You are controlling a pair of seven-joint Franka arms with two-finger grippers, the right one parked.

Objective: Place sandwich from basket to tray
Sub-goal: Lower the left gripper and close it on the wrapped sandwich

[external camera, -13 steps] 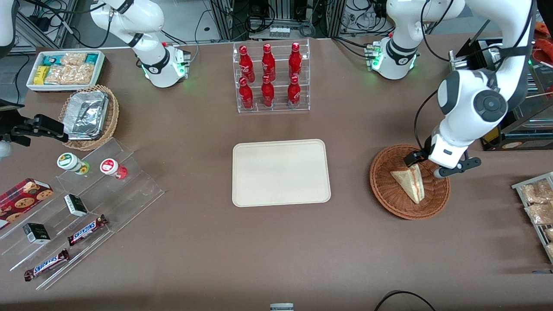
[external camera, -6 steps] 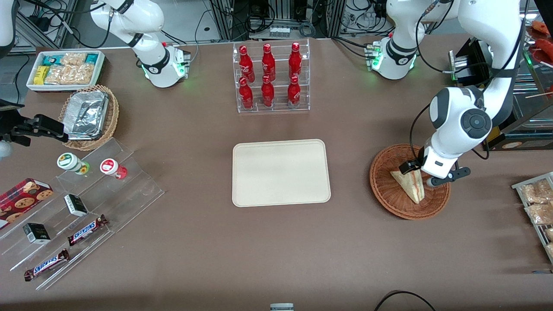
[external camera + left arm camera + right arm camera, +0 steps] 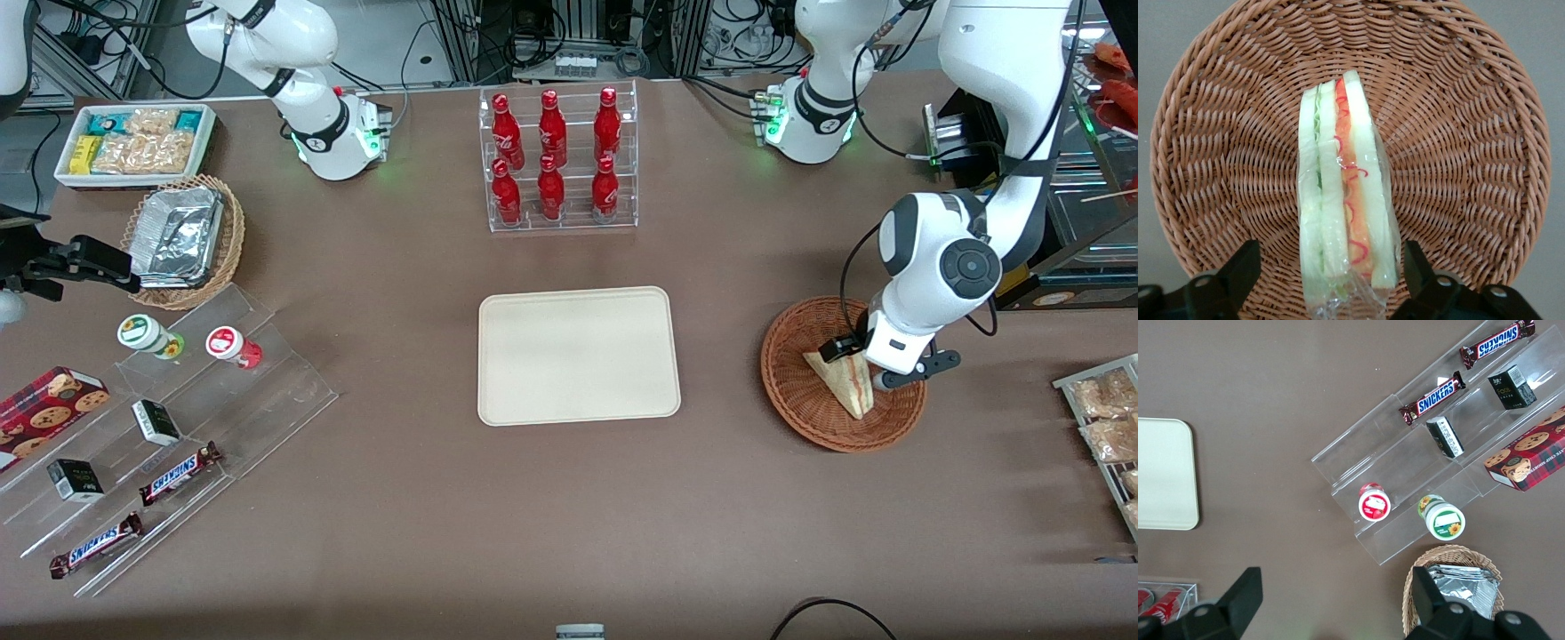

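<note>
Gripper [image 3: 855, 363] spread wide over the sandwich [image 3: 843, 380]

The wedge (standing on edge) lies mid-basket [image 3: 800, 400], long axis running from under the gripper toward the basket's front-camera rim, tip nearest that rim.

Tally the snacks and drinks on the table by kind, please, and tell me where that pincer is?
Red bottles: 6
Snickers bars: 2
Sandwich: 1
Cookie box: 1
Total: 10
The pincer is open, above the basket, a finger on each side of the sandwich.
</note>
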